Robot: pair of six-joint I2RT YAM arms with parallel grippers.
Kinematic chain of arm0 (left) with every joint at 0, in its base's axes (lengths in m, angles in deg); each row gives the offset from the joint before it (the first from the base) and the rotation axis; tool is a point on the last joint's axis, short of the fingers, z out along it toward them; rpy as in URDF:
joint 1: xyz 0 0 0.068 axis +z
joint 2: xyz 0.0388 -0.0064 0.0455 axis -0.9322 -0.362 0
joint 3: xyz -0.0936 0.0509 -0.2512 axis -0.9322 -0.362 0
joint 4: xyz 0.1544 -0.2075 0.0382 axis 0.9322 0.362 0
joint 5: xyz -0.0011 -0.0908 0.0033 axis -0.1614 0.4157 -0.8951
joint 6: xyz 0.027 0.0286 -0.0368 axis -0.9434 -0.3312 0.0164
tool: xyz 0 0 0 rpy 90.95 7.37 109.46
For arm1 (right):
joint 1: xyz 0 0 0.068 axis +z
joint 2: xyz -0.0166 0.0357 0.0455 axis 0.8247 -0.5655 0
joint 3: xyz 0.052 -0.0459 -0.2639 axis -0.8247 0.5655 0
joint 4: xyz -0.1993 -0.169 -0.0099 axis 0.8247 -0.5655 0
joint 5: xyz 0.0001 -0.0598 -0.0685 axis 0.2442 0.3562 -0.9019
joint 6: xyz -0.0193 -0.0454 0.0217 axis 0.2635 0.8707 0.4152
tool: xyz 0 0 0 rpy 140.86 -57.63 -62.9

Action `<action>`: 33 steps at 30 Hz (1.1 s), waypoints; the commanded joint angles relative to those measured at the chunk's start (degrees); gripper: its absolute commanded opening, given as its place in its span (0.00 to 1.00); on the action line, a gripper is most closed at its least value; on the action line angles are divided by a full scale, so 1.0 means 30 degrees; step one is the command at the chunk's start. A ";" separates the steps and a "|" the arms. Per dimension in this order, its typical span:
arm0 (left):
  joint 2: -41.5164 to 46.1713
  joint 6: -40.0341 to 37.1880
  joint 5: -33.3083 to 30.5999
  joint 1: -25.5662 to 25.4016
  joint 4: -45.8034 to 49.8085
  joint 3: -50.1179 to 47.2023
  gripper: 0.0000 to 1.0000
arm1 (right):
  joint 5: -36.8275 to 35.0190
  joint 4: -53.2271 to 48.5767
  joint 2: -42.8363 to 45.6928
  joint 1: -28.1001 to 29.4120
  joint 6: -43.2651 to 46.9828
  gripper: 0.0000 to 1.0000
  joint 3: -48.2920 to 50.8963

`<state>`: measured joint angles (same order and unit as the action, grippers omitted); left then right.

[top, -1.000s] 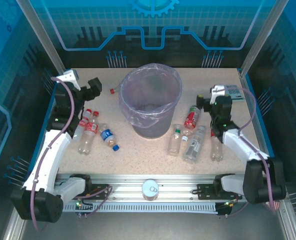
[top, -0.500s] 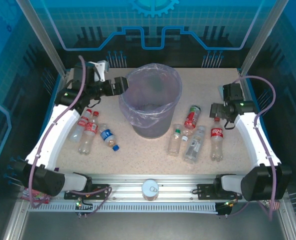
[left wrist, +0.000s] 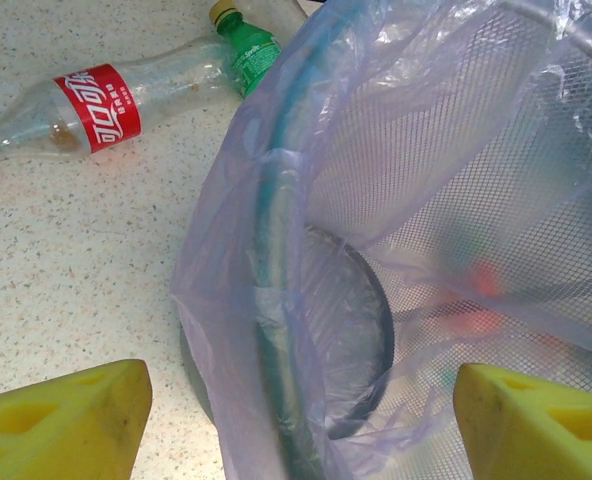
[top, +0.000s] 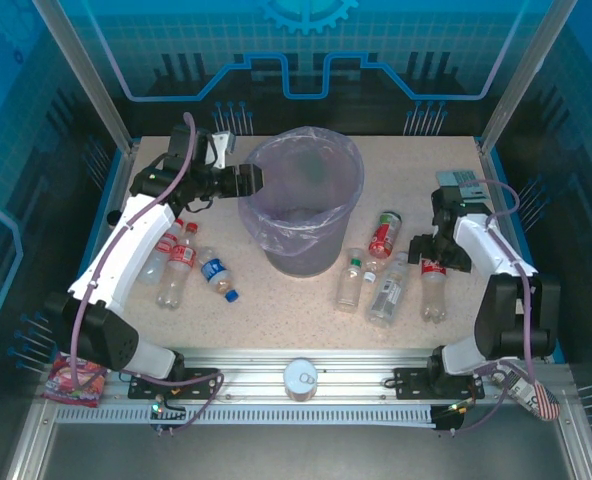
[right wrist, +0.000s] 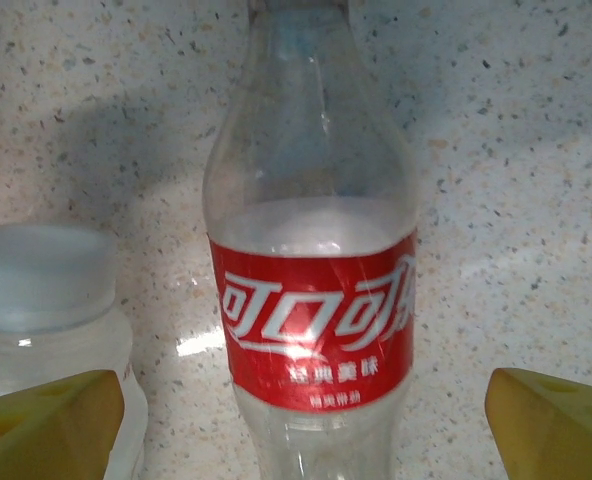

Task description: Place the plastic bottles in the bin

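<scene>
The speckled table point(top: 276, 330) carries most things here. The bin point(top: 276, 225), grey with a pale-purple bag, sits directly beneath the left gripper point(top: 248, 181), which hangs over the bin's left rim. In the left wrist view, that gripper's yellow fingertips point(left wrist: 66, 420) stand wide apart. Nothing is held between them, and the rim and the bag lie below. Something reddish shows through the bag down inside the bin, but it is too blurred for me to say what it is.

The right gripper point(top: 431, 258) is low over the table, well to the right of the bin. Its jaws are spread wide and straddle a red-labelled bottle point(right wrist: 316, 300) that lies flat on the table right beneath them, with its neck pointing away from the wrist. Gaps show on both sides, so the fingers are not touching it. Just left of that gripper lies a white-capped bottle point(right wrist: 46, 300), close beside the red-labelled one. Further left, toward the bin, are a clear bottle point(top: 351, 280) and a red can point(top: 384, 235).

Below the left gripper's arm, on the near-left part of the table, lie two red-capped bottles point(top: 181, 262) side by side and a blue-labelled bottle point(top: 216, 272) just right of them. A silver tin can point(top: 301, 378) sits on the rail at the near edge, between the two arm bases.
</scene>
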<state>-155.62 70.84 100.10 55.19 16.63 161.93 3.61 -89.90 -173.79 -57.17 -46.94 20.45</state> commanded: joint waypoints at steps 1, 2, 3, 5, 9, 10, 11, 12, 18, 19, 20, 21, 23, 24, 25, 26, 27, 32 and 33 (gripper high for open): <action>-0.0169 0.0222 0.0507 -0.0186 -0.0784 -0.0769 0.72 | 0.0408 0.0688 -0.0695 -0.0356 -0.0071 0.94 0.0253; -0.0192 0.0383 0.0575 -0.0167 -0.0877 -0.0875 0.69 | 0.0316 0.0828 -0.0839 -0.0412 -0.0040 0.94 0.0327; -0.0244 0.0463 0.0647 -0.0185 -0.0949 -0.0908 0.67 | 0.0283 0.0987 -0.0964 -0.0404 -0.0026 0.94 0.0384; -0.0334 0.0670 0.0587 -0.0174 -0.0942 -0.0852 0.64 | 0.0510 0.1699 -0.1232 -0.0438 0.0237 0.94 0.0494; -0.0827 0.0691 0.0074 -0.0298 -0.0301 -0.0338 0.62 | 0.0372 0.2384 -0.2254 -0.0496 0.0103 0.91 0.0440; -0.0904 0.0704 -0.0061 -0.0356 -0.0167 -0.0294 0.63 | 0.0334 0.2421 -0.2531 -0.0562 0.0079 0.90 0.0425; -0.0875 0.0807 -0.0217 -0.0390 -0.0234 -0.0372 0.63 | 0.0338 0.2492 -0.2741 -0.0618 0.0066 0.89 0.0394; -0.0755 0.0942 -0.0339 -0.0423 -0.0503 -0.0626 0.63 | 0.0363 0.2565 -0.2929 -0.0687 0.0046 0.88 0.0433; -0.0687 0.0942 -0.0811 -0.0570 -0.0643 -0.0944 0.58 | 0.0541 0.3320 -0.2596 -0.0951 0.0133 0.87 0.0987; -0.0600 0.0938 -0.0875 -0.0570 -0.0750 -0.1086 0.57 | 0.0614 0.3360 -0.2591 -0.1001 0.0134 0.86 0.1054; -0.0526 0.0938 -0.0919 -0.0570 -0.0906 -0.1202 0.57 | 0.0610 0.3360 -0.2606 -0.1043 0.0105 0.84 0.1132; -0.0459 0.0947 -0.0934 -0.0570 -0.0987 -0.1328 0.56 | 0.0597 0.3367 -0.2644 -0.1063 0.0101 0.83 0.1183; -0.0455 0.0901 -0.0922 -0.0570 -0.1126 -0.1490 0.56 | 0.0640 0.3338 -0.2607 -0.1134 0.0108 0.79 0.1306; -0.0452 0.0907 -0.0877 -0.0570 -0.1190 -0.1513 0.56 | 0.0610 0.3331 -0.2510 -0.1129 0.0057 0.76 0.1338; -0.0501 0.0911 -0.0847 -0.0570 -0.1245 -0.1578 0.55 | 0.0582 0.3280 -0.2362 -0.1145 0.0032 0.73 0.1359; -0.0514 0.0938 -0.0825 -0.0584 -0.1353 -0.1651 0.55 | 0.0512 0.3136 -0.2162 -0.1148 -0.0048 0.72 0.1314; -0.0524 0.0993 -0.0817 -0.0570 -0.1419 -0.1694 0.55 | 0.0468 0.3028 -0.1953 -0.1163 -0.0060 0.71 0.1297; -0.0312 0.1255 -0.0700 -0.0555 -0.1776 -0.1944 0.55 | 0.0509 0.2078 -0.0580 -0.1232 -0.0103 0.64 0.0762; -0.0277 0.1378 -0.0685 -0.0541 -0.1947 -0.2049 0.56 | 0.0692 0.1719 -0.0378 -0.1222 0.0028 0.62 0.0531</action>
<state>-157.82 74.27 98.66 53.90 11.36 157.27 4.57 -81.03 -177.70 -59.79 -46.68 23.96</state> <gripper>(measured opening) 0.554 0.634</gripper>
